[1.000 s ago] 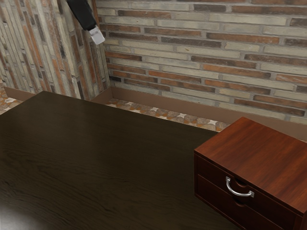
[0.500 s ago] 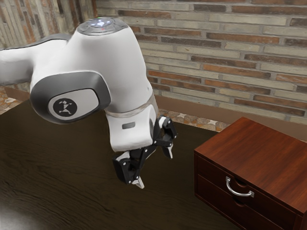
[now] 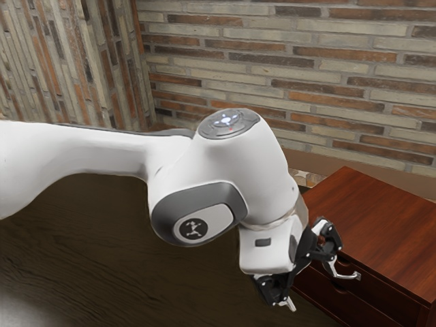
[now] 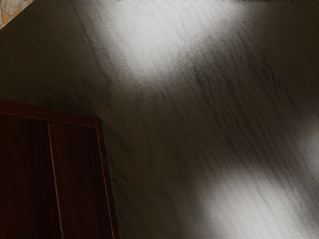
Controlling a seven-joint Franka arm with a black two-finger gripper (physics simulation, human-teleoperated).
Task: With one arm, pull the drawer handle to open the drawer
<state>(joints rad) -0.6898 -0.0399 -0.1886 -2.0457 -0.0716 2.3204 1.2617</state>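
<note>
A reddish-brown wooden cabinet with two drawers stands on the dark table at the exterior view's right. The upper drawer's silver handle is partly hidden behind my hand. My black gripper hangs just in front of the drawer fronts, on the handle's left. It is open, its fingers are spread apart, and nothing is between them. One fingertip is close to the handle, and I cannot tell whether it touches. In the wrist view the cabinet's front lies beside the hand, the two drawer fronts flush with each other.
The dark wooden table stretches to the exterior view's left, partly covered by my white arm. Brick walls stand behind. In the wrist view, bare tabletop lies under the hand.
My arm has swung in from the upper left, down and to the right across the table. The gripper now sits at the drawer front. The cabinet has not moved.
</note>
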